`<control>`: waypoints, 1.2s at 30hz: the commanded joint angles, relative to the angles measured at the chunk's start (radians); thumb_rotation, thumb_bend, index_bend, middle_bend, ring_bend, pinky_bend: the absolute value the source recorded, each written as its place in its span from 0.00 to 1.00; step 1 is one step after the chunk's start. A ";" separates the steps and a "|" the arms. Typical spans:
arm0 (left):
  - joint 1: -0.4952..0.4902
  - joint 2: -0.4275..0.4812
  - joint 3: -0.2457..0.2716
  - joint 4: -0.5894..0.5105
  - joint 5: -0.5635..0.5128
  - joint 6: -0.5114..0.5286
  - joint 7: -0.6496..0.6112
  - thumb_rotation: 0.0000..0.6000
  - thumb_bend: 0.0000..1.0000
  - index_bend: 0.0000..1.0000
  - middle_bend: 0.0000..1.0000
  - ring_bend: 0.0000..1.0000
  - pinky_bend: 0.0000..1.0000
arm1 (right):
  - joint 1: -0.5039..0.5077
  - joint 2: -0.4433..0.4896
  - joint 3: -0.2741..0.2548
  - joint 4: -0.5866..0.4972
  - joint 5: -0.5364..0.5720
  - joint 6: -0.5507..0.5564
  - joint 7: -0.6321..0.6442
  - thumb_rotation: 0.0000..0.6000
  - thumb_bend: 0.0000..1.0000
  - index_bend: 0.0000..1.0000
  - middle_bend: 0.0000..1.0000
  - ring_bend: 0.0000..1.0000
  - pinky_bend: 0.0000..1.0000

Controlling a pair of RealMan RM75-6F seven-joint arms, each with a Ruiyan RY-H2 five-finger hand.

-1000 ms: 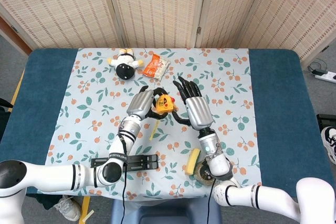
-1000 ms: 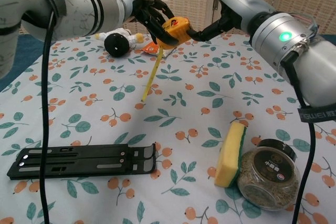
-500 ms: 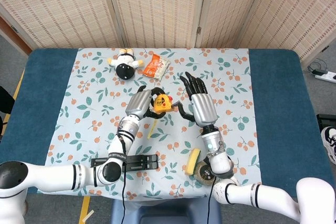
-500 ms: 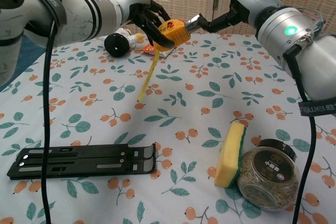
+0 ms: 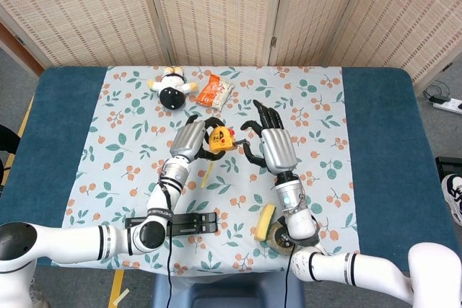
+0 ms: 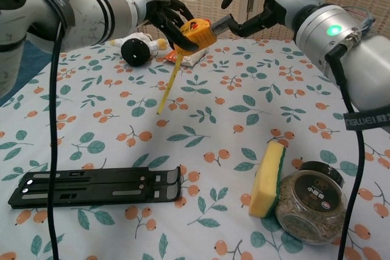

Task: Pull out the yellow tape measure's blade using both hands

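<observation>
My left hand (image 5: pixel 189 140) (image 6: pixel 167 16) grips the yellow tape measure (image 5: pixel 219 138) (image 6: pixel 196 33) and holds it in the air above the flowered cloth. A short length of yellow blade (image 6: pixel 167 86) (image 5: pixel 206 175) hangs from the case, slanting down to the left with its end free. My right hand (image 5: pixel 273 146) (image 6: pixel 256 4) hovers just right of the case, fingers apart and curved toward it. One fingertip (image 6: pixel 222 23) is at a short grey piece on the case's right side, and I cannot tell whether it touches. It holds nothing.
A black folding stand (image 6: pixel 97 187) lies near the front left. A yellow sponge (image 6: pixel 267 179) leans on a spice jar (image 6: pixel 311 202) at the front right. A doll (image 5: pixel 172 88) and an orange snack bag (image 5: pixel 215 92) lie at the back.
The right hand drew back from the case, then came in again with its spread fingers curling. The left hand shifted the tape measure slightly left, and the blade swung with it.
</observation>
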 commanded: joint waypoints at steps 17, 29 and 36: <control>0.016 0.000 0.000 0.038 0.010 0.000 -0.008 1.00 0.45 0.63 0.61 0.52 0.04 | 0.005 0.036 -0.002 -0.059 0.030 0.002 -0.022 1.00 0.55 0.63 0.17 0.11 0.00; 0.076 0.029 0.089 0.100 0.093 -0.059 -0.016 1.00 0.45 0.63 0.61 0.52 0.07 | -0.086 0.214 -0.041 -0.185 -0.032 0.022 0.044 1.00 0.55 0.63 0.18 0.11 0.00; 0.114 0.017 0.127 0.156 0.163 -0.089 -0.060 1.00 0.45 0.64 0.61 0.52 0.07 | -0.154 0.333 -0.046 -0.268 -0.053 0.030 0.134 1.00 0.55 0.63 0.18 0.11 0.00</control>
